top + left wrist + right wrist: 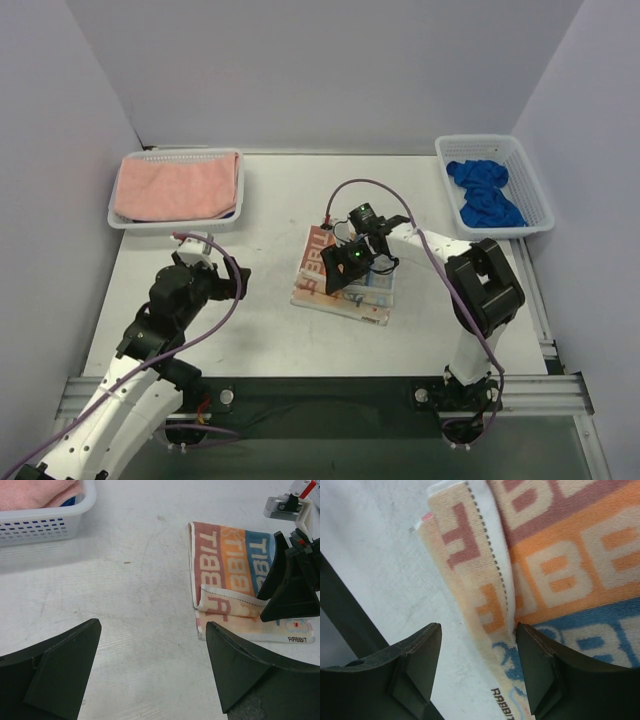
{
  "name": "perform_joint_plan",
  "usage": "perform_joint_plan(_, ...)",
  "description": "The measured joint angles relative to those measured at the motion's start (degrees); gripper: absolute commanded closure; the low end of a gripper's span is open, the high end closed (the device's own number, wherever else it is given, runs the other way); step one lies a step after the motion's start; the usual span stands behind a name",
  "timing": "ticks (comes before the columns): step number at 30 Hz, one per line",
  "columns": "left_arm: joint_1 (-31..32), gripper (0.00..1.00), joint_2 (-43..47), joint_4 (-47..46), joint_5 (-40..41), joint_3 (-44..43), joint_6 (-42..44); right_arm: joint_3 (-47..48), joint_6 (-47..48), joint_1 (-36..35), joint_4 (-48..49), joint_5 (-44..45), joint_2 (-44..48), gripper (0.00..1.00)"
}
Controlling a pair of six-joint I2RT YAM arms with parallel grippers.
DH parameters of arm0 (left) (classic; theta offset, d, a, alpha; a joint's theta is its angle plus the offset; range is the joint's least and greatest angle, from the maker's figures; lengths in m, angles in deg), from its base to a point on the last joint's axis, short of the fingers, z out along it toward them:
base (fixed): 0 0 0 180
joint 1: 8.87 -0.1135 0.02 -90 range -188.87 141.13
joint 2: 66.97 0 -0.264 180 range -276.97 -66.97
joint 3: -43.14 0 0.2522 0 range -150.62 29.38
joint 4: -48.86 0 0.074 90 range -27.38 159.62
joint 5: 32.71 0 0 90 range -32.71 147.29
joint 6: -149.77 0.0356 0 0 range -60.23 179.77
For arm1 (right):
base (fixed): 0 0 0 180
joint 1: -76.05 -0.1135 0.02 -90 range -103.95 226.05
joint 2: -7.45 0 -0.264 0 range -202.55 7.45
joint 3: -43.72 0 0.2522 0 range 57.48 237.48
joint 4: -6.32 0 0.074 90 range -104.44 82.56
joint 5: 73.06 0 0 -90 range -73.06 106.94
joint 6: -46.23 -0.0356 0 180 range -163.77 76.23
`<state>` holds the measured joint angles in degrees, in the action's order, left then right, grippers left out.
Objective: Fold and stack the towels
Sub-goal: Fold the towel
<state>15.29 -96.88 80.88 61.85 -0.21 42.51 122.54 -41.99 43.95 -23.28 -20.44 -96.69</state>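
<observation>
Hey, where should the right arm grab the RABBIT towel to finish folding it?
Take the loose folded-over flap of the RABBIT towel at its stitched hem, coming in at a slant from above. That edge looks slightly raised off the layers beneath, and the right gripper hangs over it with jaws apart.

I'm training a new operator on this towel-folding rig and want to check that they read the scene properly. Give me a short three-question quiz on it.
1. True or false: the RABBIT towel lies in a basket.
2. What lies in the far-right basket? A. a crumpled blue towel; B. a green towel; C. nothing.
3. Which gripper is at the RABBIT towel, and how do its jaws stand?

Key: 1. False; it lies on the table. 2. A. 3. The right gripper, jaws open.
</observation>
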Motion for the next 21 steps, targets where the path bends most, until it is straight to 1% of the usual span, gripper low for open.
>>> perform_joint_plan(8, 0.00, 0.02, 0.52, -0.02, 0.15, 0.11, 0.24, -2.43, -0.20, -4.50, -2.03, -0.61, 5.60, 0.40)
perform_joint_plan(17, 0.00, 0.03, 0.61, -0.02, 0.11, 0.15, 0.39, -4.09, -1.62, -12.04, -4.13, 0.13, 6.27, 0.40)
perform_joint_plan(21, 0.02, 0.03, 0.66, -0.09, -0.24, 0.42, 0.20, -4.17, -3.32, -14.05, -5.18, 2.29, 8.96, 0.41)
